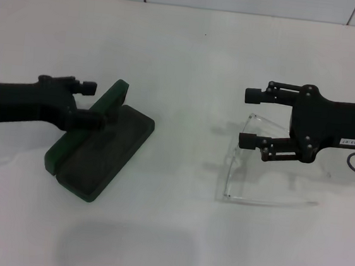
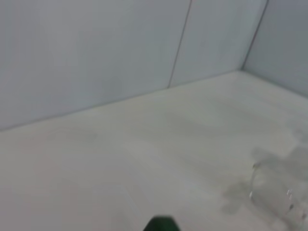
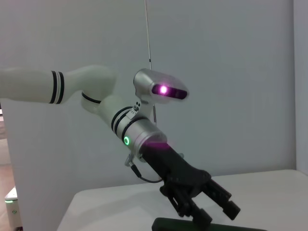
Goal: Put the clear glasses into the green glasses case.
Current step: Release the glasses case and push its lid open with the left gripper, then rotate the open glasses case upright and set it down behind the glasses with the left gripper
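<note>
White counter (image 1: 185,57) fills our head view. Our right end effector (image 1: 250,118) hovers with fingers spread wide, holding nothing, well above the clear glasses (image 1: 249,178). Our left end effector (image 1: 95,104) hovers open at the raised lid of the green glasses case (image 1: 99,150).

From the left wrist, the case is a green sliver; the glasses barely show.

From the right wrist, the left end effector hovers at the case.

We judge the glasses light, slippery and flexible; the stiffer front frame suits gripping.
</note>
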Controlling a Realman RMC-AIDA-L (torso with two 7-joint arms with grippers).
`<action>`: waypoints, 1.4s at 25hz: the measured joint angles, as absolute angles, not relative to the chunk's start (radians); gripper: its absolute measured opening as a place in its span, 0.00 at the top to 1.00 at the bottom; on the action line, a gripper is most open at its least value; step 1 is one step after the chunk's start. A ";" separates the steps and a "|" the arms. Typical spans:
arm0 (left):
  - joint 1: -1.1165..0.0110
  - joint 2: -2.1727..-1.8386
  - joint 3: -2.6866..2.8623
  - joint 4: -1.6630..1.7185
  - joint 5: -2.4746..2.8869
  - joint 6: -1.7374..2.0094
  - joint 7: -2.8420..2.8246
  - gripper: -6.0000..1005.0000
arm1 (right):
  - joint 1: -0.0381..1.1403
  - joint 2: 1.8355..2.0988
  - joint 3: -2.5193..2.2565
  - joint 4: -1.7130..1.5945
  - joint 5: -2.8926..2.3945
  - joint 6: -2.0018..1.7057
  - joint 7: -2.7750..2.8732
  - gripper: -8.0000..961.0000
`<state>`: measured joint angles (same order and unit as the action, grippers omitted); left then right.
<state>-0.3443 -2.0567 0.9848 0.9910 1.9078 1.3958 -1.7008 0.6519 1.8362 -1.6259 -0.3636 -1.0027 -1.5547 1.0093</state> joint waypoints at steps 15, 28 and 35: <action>-0.350 -2.084 0.981 1.018 2.050 1.329 -1.763 0.26 | 0.657 1.841 -1.626 -0.363 -1.003 -1.546 1.009 0.17; -0.376 -2.083 0.949 1.031 2.071 1.320 -1.754 0.53 | 0.649 1.843 -1.626 -0.405 -1.116 -1.561 1.004 0.17; -0.440 -2.079 0.942 1.024 2.083 1.306 -1.753 0.77 | 0.624 1.882 -1.626 -0.478 -1.268 -1.575 1.003 0.17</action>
<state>-0.4399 -2.0791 0.9415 1.0235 2.0833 1.3063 -1.7529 0.6240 1.8824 -1.6261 -0.4781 -1.2677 -1.5753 1.0034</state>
